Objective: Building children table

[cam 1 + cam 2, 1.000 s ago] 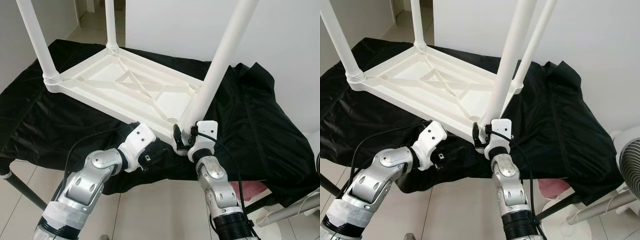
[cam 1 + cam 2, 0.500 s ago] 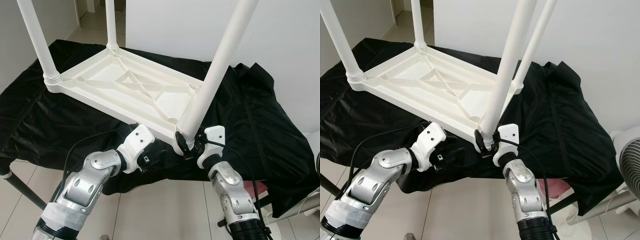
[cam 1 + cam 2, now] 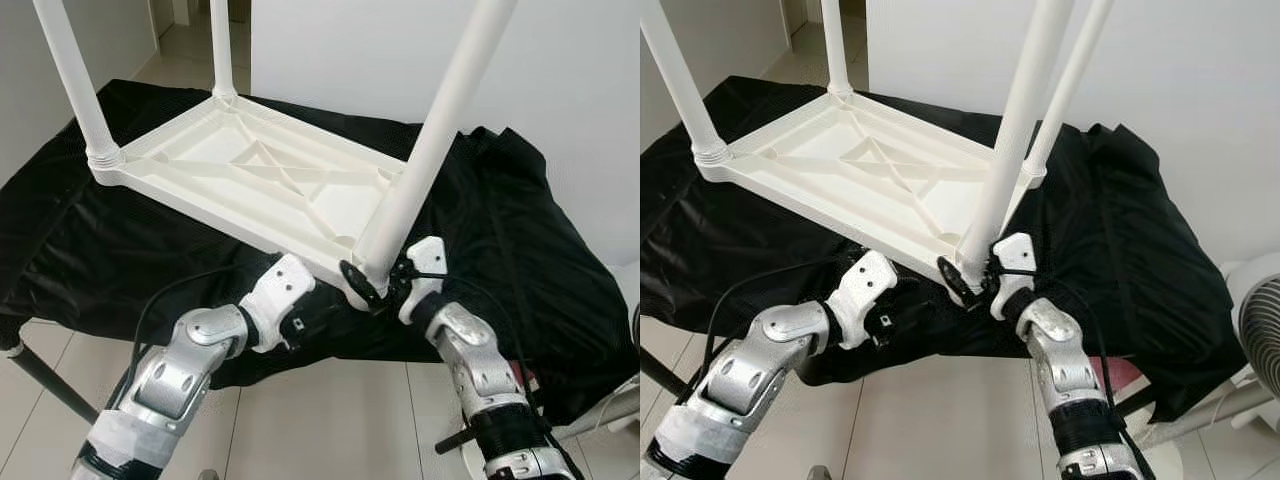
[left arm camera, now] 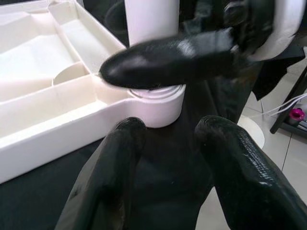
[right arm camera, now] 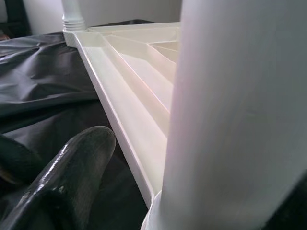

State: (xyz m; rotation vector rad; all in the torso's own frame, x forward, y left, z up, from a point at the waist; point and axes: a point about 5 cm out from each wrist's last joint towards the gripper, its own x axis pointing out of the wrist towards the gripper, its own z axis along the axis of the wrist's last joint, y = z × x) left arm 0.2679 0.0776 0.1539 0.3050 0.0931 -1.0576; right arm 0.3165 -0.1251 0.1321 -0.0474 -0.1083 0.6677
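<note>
A white plastic children's table [image 3: 250, 170] lies upside down on a black cloth, its legs pointing up. At the near corner stands one leg [image 3: 430, 150], set in its ribbed socket [image 4: 160, 103]. My right gripper [image 3: 378, 280] is open around the base of this leg, one black finger [image 4: 168, 57] lying across its front. The right wrist view has the leg [image 5: 240, 120] close beside a finger [image 5: 72, 167]. My left gripper [image 3: 322, 306] rests low on the cloth just left of that corner, open, with nothing between its fingers [image 4: 110, 167].
Three other legs [image 3: 70, 70] [image 3: 222, 45] [image 3: 1070, 80] stand at the remaining corners. The black cloth [image 3: 520, 230] drapes over the work table's edges. A white fan [image 3: 1255, 330] is at the right; tiled floor lies below me.
My right wrist has swung from below the leg round to its right side while staying at the leg's base. The left gripper has crept a little nearer to the corner.
</note>
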